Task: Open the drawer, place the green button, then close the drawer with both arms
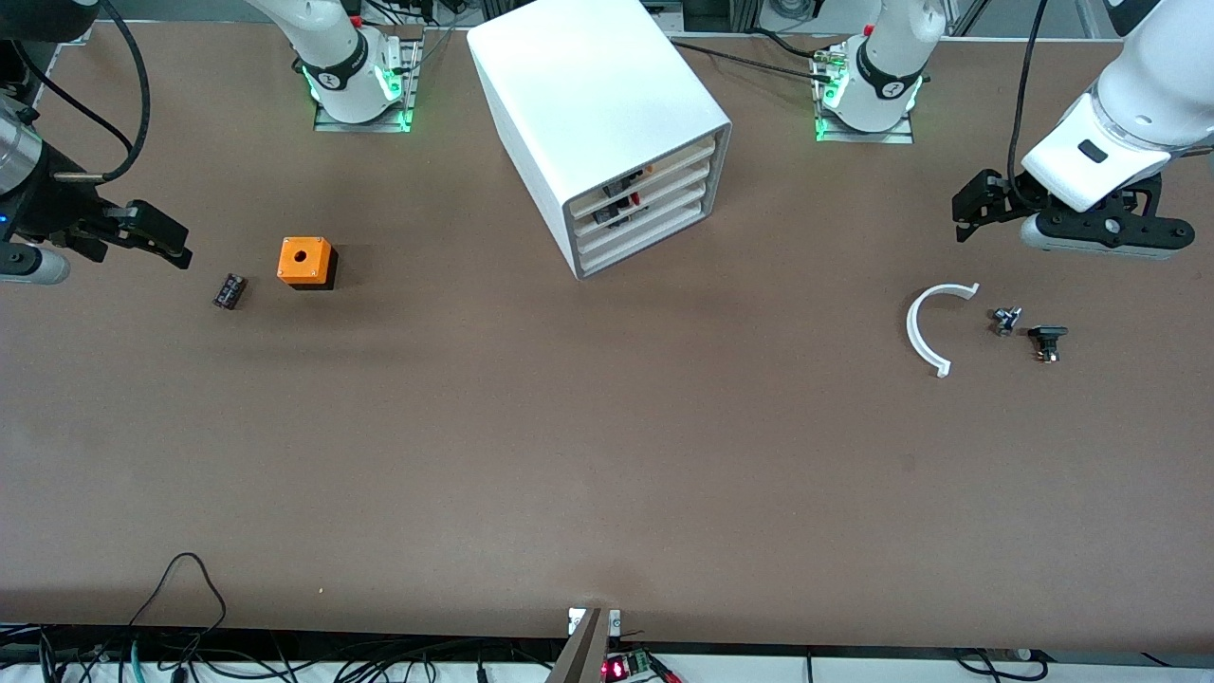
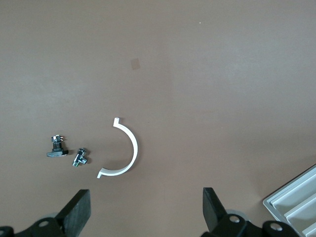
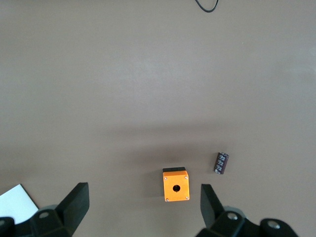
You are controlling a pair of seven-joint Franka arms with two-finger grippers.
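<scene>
So I'm hovering both grippers wide apart, empty: left gripper (image 1: 967, 213) over table near button (image 1: 1004, 320), right gripper (image 1: 161, 237) by orange box (image 1: 304, 261); drawer (image 1: 645, 242) sitting closed in cabinet (image 1: 597, 123), awaiting pull

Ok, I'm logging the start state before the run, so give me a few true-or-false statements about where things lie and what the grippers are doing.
1. All four drawers of the cabinet are shut. True.
2. The left gripper holds the small button. False: it is open and empty, up over the table near the white curved piece.
3. The orange box lies toward the right arm's end of the table. True.
4. The black cylinder sits on top of the orange box. False: it lies on the table beside it.
5. The right gripper is open and empty. True.
</scene>
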